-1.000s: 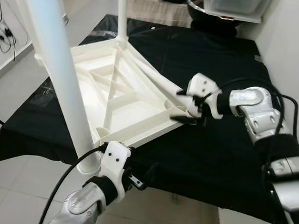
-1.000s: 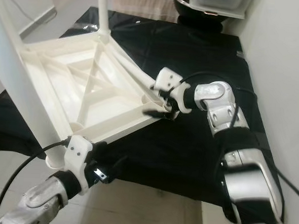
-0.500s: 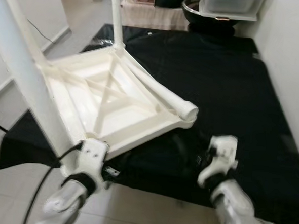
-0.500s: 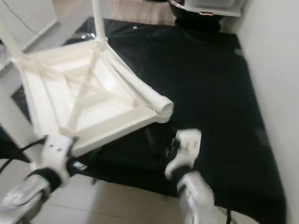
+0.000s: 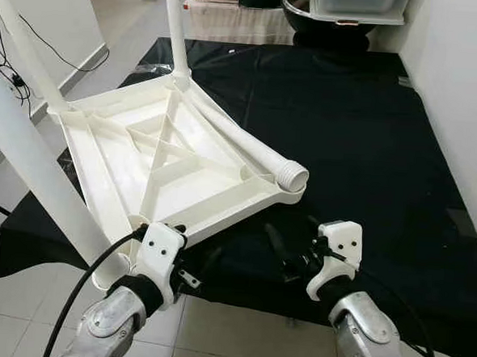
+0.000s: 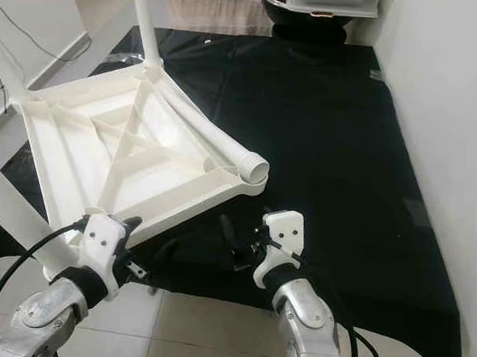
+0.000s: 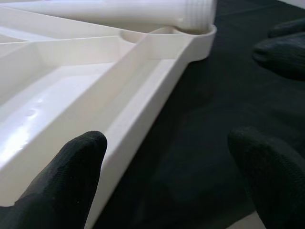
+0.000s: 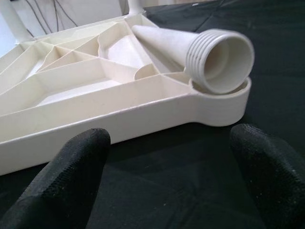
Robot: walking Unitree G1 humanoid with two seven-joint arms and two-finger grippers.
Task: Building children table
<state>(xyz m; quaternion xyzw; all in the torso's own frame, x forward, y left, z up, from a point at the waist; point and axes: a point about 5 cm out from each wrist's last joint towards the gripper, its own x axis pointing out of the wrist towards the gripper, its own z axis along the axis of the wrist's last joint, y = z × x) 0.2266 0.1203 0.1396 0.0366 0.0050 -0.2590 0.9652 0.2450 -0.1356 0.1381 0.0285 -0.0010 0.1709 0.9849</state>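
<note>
We see the tabletop (image 5: 166,162) upside down on the black worktop (image 5: 371,130), ribbed underside up, with legs standing at its 12, 10 and 7 o'clock corners. A loose leg (image 5: 249,143) lies across it, threaded end resting over the empty socket at the 4 o'clock corner. Our left claw (image 7: 167,157) hovers spread just off the near rim, pinching nothing; our right claw (image 8: 171,157) is likewise spread and empty, facing that threaded end from 5 o'clock. We judge the moulded plastic light, stiff and rather slick, so the round leg may roll or slip in a pinch. We would take it on the shaft just behind the threads, and steady the tabletop by its rim or a rib.
</note>
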